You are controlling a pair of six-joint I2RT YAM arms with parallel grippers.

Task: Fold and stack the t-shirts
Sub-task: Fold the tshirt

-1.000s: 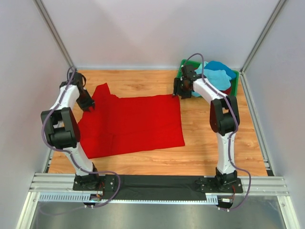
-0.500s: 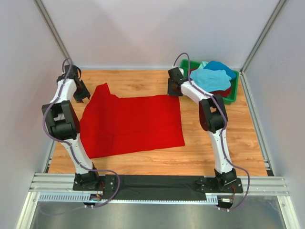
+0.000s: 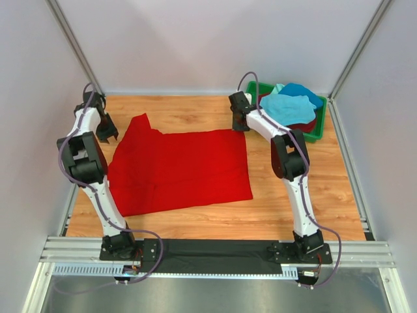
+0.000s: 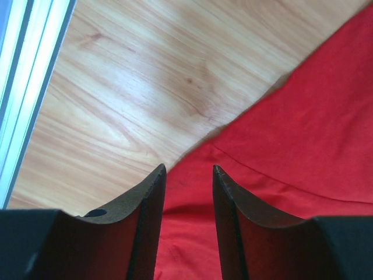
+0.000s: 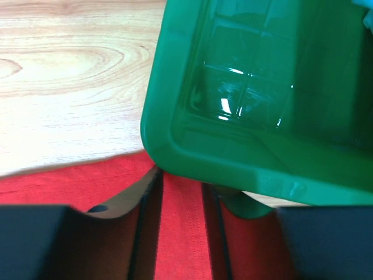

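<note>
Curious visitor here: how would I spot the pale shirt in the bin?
Find the green plastic bin at the wooden table's far right corner. Among the shirts heaped inside, it is the light turquoise cloth shirt, paler than the blue shirt and dark red shirt.

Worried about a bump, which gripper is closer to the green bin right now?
Right. The right gripper hangs at the green bin's corner; the left gripper is across the table, by the red t-shirt.

Matt red cloth t-shirt (image 3: 179, 169), glossy plastic bin (image 5: 245, 87), wood-grain table (image 3: 283, 212)
</note>
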